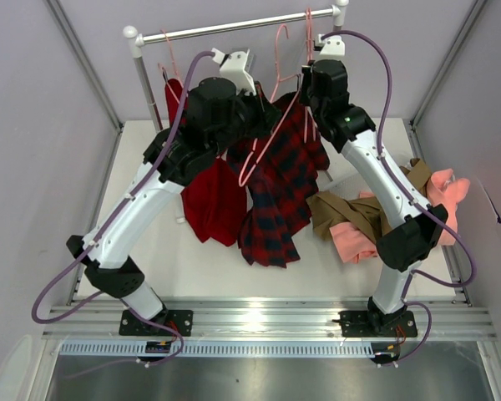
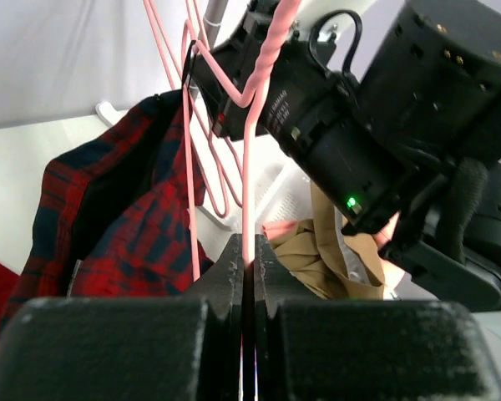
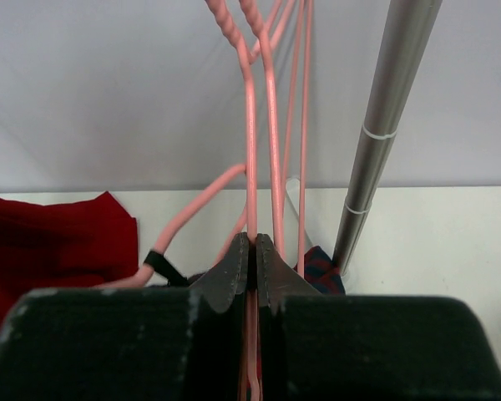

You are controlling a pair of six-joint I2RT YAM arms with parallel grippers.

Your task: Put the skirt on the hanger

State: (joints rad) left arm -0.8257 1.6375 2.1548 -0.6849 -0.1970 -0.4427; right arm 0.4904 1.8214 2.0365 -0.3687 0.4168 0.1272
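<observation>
skirt (image 1: 275,196) 1 | hanger (image 2: 247,184) 3+ (wires overlap) | left gripper (image 2: 248,255), right gripper (image 3: 252,247) each pinched on hanger | red garment (image 1: 213,200) 1, beside left gripper

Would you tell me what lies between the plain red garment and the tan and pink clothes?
The plaid skirt lies between them, as the top view shows.

light: bright, even | shadows: soft | left tool (image 2: 249,251) body: blurred
</observation>
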